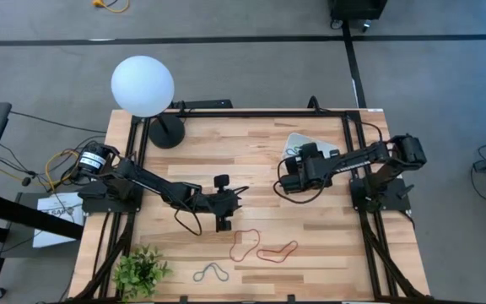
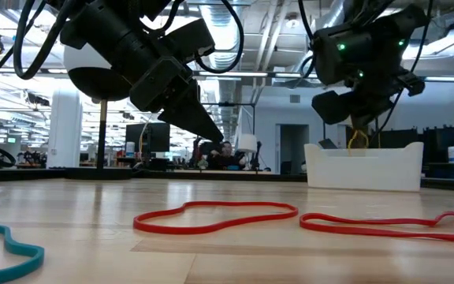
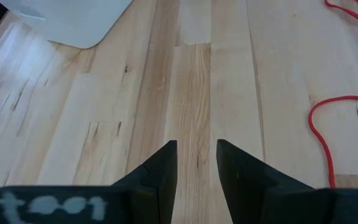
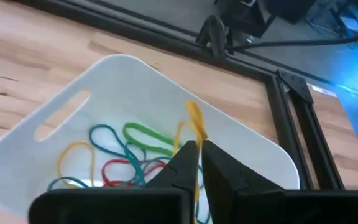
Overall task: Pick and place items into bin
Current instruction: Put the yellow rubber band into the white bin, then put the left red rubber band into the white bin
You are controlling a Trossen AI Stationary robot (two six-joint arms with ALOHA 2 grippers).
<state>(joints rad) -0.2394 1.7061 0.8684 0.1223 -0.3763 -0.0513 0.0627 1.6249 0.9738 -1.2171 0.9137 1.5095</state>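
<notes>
The white bin [image 4: 241,143] stands on the far right part of the table [image 1: 304,140] and holds several yellow, green, red and teal bands [image 4: 126,155]. My right gripper [image 4: 199,149] hangs over it [image 2: 359,122], shut on an orange-yellow band [image 4: 193,118]. My left gripper [image 3: 196,158] is open and touches nothing; it hovers above bare wood near the table's middle [image 1: 239,193]. Two red bands [image 1: 245,245] [image 1: 277,251] and a grey-blue one [image 1: 212,272] lie flat on the near part of the table. My right gripper pinches the orange-yellow band between its two fingertips [image 4: 188,155], coming from above and pointing down into the bin. One strand loops out past the tips [image 4: 194,124]. The band is lifted and hangs below the fingers [image 2: 358,140] at the level of the bin's rim [image 2: 365,150].
A white globe lamp on a black base [image 1: 143,86] stands at the far left corner. A small green plant [image 1: 140,272] sits at the near left corner. Black frame rails [image 4: 303,124] run just behind the bin. Bare wood lies between the two grippers.
</notes>
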